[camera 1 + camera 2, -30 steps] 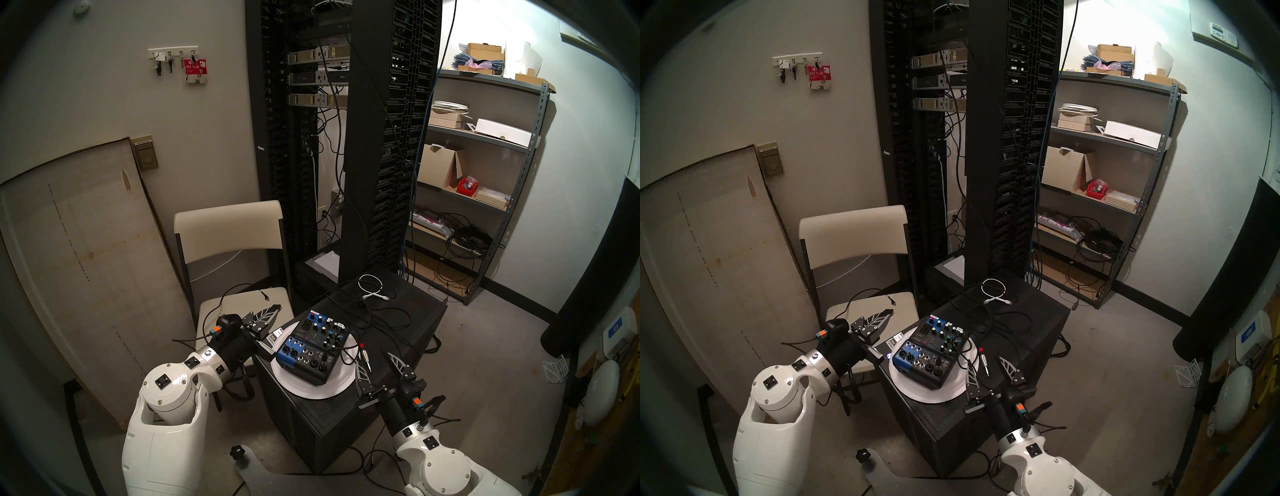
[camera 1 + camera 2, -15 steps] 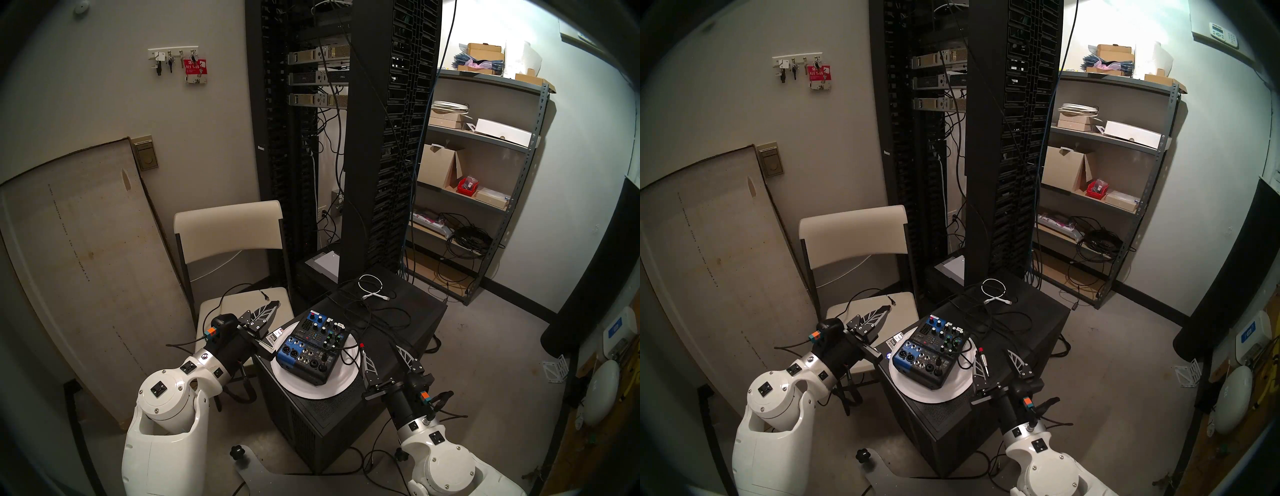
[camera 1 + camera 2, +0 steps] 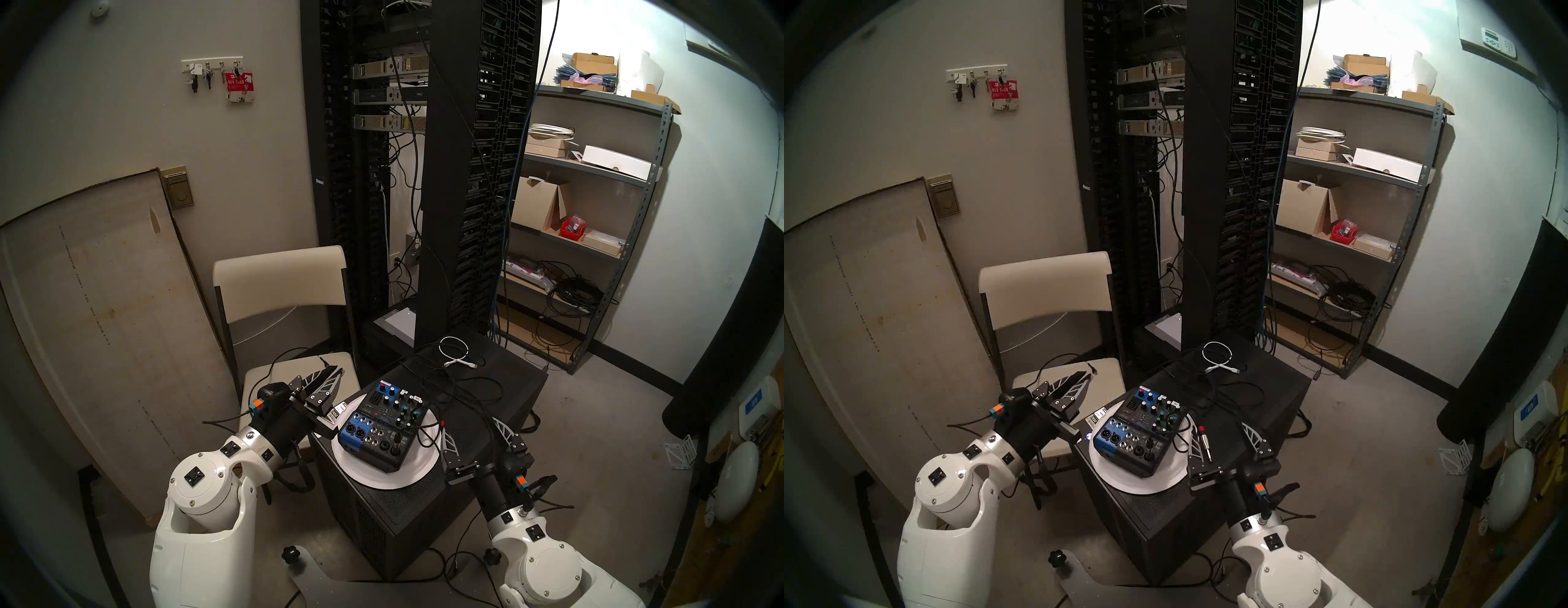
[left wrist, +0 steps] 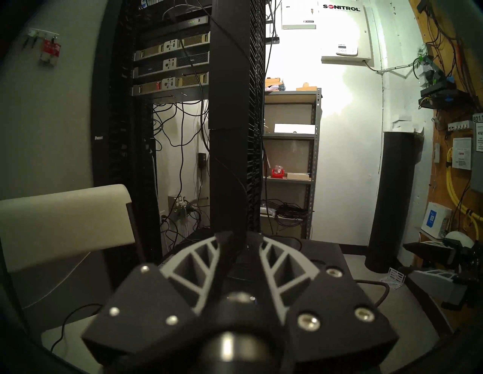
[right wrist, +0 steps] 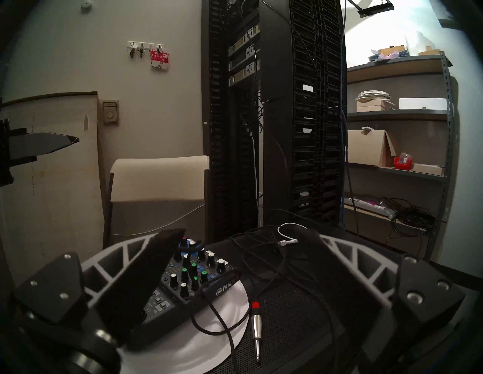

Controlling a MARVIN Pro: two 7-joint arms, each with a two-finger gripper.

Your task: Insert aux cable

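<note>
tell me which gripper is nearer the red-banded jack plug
Right. The right gripper is open with the red-banded jack plug lying between its fingers on the black case. The left gripper is across the mixer, over the chair.

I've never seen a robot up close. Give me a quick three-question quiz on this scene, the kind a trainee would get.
1. True or false: the right claw is gripping the red-banded plug.
2. The mixer sits on: A) a white round disc; B) the chair seat; C) a shelf.
3. Fill in: seen from the robot, the red-banded plug lies to the mixer's ___ side.

Key:
1. False. The claw is wide open and the plug lies loose on the black cabinet.
2. A.
3. Right.
</note>
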